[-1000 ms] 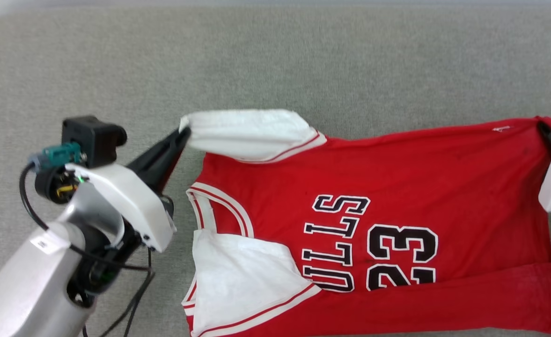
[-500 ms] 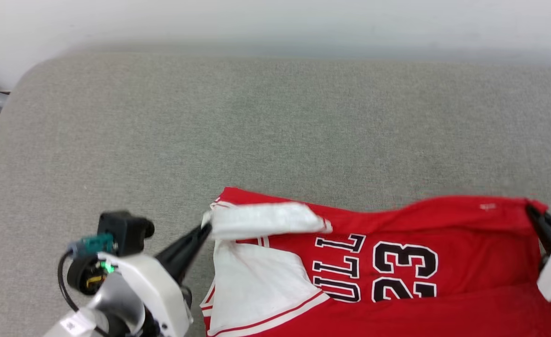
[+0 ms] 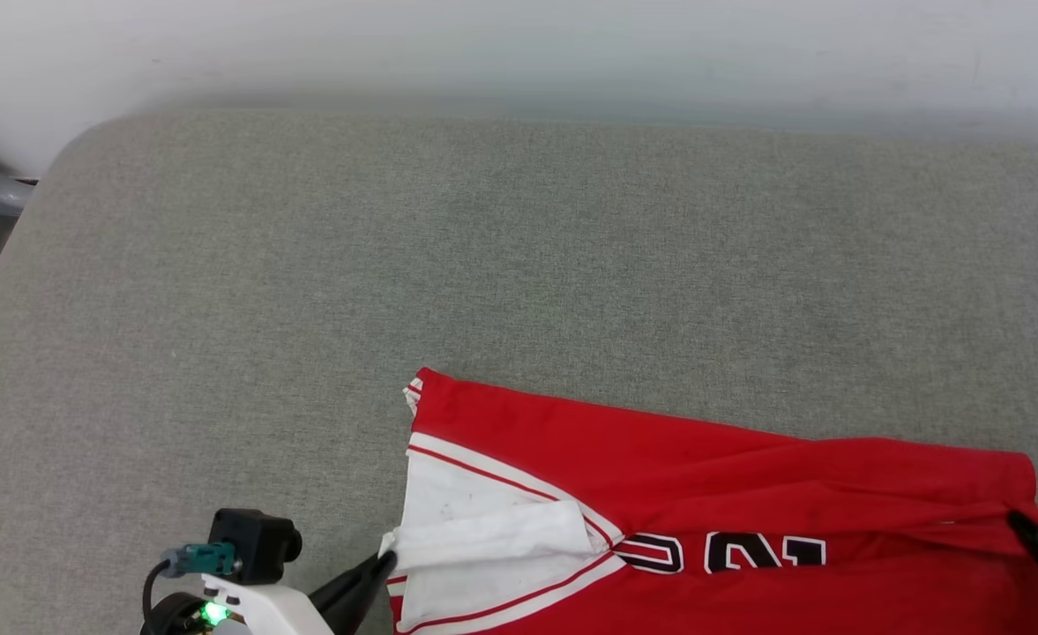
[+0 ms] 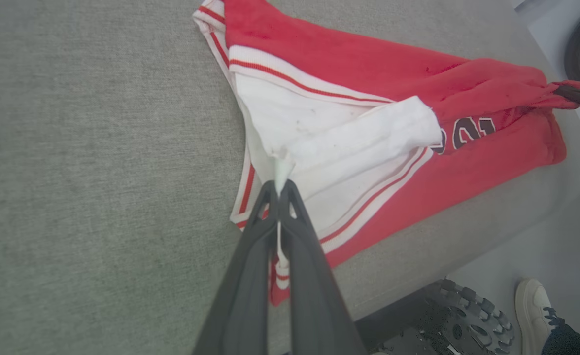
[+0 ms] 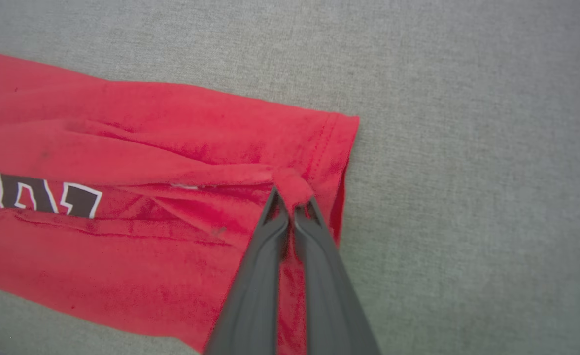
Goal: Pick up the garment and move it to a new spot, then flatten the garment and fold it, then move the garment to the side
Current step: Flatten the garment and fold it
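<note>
Along the near edge of the grey padded surface (image 3: 395, 265), the garment (image 3: 704, 459) lies partly folded, a red layer hiding most of its number. My left jaws are clamped together on the white sleeve (image 4: 358, 138) tip; my right jaws pinch a bunched red hem corner (image 5: 292, 187)

A bare lab-like room was suggested: grey padded bench (image 3: 307, 265) backed by white wall (image 3: 519, 44) at twelve o'clock.
</note>
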You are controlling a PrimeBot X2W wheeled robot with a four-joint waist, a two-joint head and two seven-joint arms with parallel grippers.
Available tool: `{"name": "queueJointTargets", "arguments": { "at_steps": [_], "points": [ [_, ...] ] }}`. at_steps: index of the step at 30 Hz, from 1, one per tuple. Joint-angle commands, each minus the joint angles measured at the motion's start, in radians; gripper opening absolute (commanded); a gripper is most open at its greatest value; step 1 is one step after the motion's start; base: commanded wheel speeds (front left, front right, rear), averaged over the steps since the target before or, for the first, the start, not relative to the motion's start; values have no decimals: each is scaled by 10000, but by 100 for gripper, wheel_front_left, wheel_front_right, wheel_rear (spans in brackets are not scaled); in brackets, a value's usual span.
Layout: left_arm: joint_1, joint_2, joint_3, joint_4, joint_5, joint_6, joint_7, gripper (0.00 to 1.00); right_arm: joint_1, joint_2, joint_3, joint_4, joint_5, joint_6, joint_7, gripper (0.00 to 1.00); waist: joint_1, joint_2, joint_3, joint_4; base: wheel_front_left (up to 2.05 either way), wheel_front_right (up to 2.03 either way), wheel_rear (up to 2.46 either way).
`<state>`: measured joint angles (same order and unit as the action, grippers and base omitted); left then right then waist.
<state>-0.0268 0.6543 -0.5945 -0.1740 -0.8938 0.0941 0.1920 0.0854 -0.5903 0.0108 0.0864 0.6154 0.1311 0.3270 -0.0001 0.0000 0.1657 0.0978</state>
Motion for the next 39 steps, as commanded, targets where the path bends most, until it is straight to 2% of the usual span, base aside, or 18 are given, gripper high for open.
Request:
{"name": "queueJointTargets", "arguments": {
  "at_steps": [1,8,9,10,11,19,24,27,32,35,39],
  "points": [
    [57,3,-14,61,23,-69,11,0,93,-177,40,-82,18,-8,42,0,1,0,20,-5,0,0,0],
    [-185,-146,-378,801,231,-312,100,0,256,-1019,943,0,-93,-8,-11,0,1,0,125,5,0,0,0],
    [-234,-194,-415,922,245,-327,87,0,251,-1099,1052,64,-117,-8,-37,5,1,0,135,12,0,0,0],
    [-284,-190,-482,1050,352,-377,82,60,212,-1199,1165,117,-179,-8,-119,55,1,0,146,14,0,0,0],
    [-308,-223,-544,1172,364,-404,96,100,171,-1245,1244,212,-168,-10,-159,100,1,0,152,17,0,0,0],
    [-413,-396,-666,1711,644,-436,-238,100,-47,-1428,1777,289,520,-10,-453,100,1,0,-249,-14,0,0,0],
    [-477,-487,-407,1281,853,-230,-873,100,28,-1558,1583,-68,972,-10,-293,100,1,0,-802,-24,0,0,0],
    [-560,-586,-79,851,957,-73,-1534,100,-72,-1425,1177,-411,1235,-10,-81,100,1,0,-1003,-43,0,0,0],
    [-719,-885,466,715,1541,294,-3038,100,-229,-666,246,-546,1076,-8,717,100,1,0,-1115,-81,0,0,0],
    [-766,-1003,649,966,1936,480,-3833,100,-279,238,-541,-262,794,-8,1440,100,1,0,-1050,-91,0,0,0],
    [-767,-1386,953,1295,2248,562,-4412,100,-450,1412,-1626,-17,-207,-8,2255,100,1,0,-810,-45,0,0,0]
  ]
}}
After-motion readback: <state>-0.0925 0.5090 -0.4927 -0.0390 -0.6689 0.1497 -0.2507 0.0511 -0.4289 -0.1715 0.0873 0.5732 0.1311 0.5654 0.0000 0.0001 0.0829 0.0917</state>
